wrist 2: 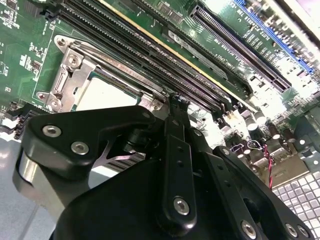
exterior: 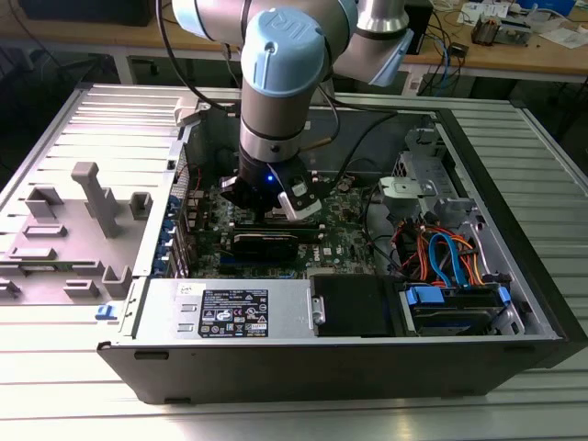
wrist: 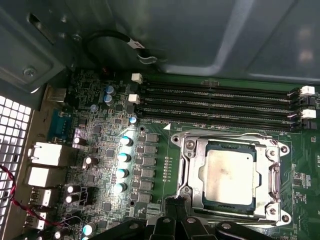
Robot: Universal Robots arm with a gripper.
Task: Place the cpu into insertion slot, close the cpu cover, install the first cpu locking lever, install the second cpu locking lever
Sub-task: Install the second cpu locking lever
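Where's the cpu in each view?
Exterior view: hidden under the arm's wrist.
First wrist view: cpu seated inside the cpu cover, below the memory slots.
Second wrist view: cpu just beyond the end effector.
Shared landmark: memory slots.

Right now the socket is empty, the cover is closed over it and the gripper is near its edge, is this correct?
Not quite: the socket is not empty. In the first wrist view the cpu already sits in it, its silver top showing through the window of the cover. The rest holds: the cover lies closed and the gripper is at its edge.
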